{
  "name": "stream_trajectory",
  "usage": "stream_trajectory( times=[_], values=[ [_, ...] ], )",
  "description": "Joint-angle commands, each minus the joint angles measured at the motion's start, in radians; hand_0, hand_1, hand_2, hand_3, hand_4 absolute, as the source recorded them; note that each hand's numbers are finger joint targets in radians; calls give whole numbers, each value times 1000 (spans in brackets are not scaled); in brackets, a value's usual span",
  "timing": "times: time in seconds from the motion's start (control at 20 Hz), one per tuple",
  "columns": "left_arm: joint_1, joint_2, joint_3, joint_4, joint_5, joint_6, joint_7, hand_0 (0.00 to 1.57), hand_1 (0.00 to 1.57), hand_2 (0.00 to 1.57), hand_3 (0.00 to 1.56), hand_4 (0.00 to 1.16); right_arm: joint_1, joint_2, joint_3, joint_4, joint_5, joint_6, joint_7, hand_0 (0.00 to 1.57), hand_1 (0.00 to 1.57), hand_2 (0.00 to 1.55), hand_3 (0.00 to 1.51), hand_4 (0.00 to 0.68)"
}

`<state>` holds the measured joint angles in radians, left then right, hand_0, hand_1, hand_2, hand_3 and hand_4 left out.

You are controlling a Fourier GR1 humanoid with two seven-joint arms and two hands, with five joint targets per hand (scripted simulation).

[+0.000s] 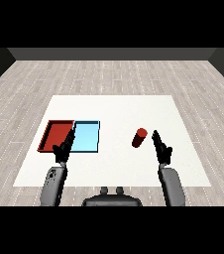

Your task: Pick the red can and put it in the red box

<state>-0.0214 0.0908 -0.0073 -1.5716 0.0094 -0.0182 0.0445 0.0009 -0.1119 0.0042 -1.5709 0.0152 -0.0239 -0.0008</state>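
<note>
Red can (140,138) stood upright on the white table (114,109), right of the light blue tray (85,137) and well apart from the red tray (56,135). Right hand (161,147) sat just beside the can, fingers straight, holding nothing, not touching it. Left hand (63,148) hovered over the trays' near edge, fingers extended, empty.

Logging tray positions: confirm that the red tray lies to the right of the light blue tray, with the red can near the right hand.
Wrong side. The head view shows the red tray to the left of the light blue tray. The red can does lie near the right hand.
</note>
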Motion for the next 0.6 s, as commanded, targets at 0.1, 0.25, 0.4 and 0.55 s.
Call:
stream_trajectory(
  times=[0.1,0.25,0.4,0.55],
  values=[
    [15,-5,20,0,-22,13,-25,0,0,0,0,0,-51,-65,-108,87,-71,95,-20,0,0,0,0,0],
    [-12,-19,28,43,-47,54,-42,0,0,0,0,0,-71,-157,-208,154,-161,195,-58,0,0,0,0,0],
    [17,-34,63,-105,37,7,-295,0,0,0,0,0,-109,-95,-211,116,-258,251,-219,0,0,0,0,0],
    [-56,-35,101,6,54,2,-369,0,0,0,0,0,-158,-92,-212,197,-250,275,-275,0,0,0,0,0]
  ],
)
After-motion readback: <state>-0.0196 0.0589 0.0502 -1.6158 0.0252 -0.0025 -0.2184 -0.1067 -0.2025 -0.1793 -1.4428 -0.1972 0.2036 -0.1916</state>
